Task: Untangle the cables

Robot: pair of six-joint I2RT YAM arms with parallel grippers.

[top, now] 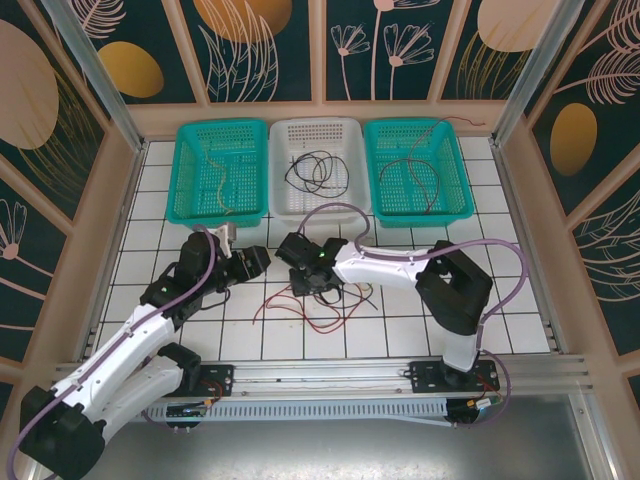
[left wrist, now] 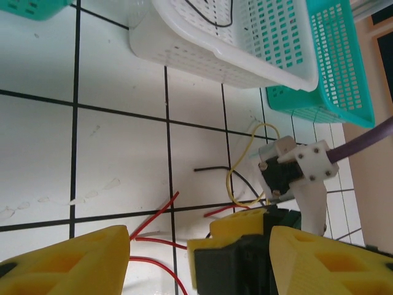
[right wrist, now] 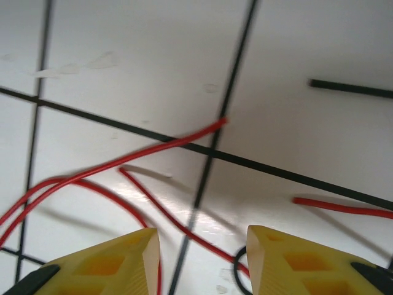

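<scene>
Grab step: right gripper (right wrist: 202, 236), jaws apart, straddles a red cable (right wrist: 159, 206) in the tangle of cables (top: 320, 300) at the middle of the table (top: 500, 290), left gripper (left wrist: 198, 233) spread and empty alongside; next I'd pinch red, then lift clear.

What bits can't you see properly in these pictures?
- Top view: the right claw covers the middle of the cable tangle, hiding its crossings.
- Right wrist view: the red cable is blurred and leaves the left edge.
- Left wrist view: the yellow cable slips behind the right arm at its lower end.
- Top view: basket cables are too thin to count.
</scene>
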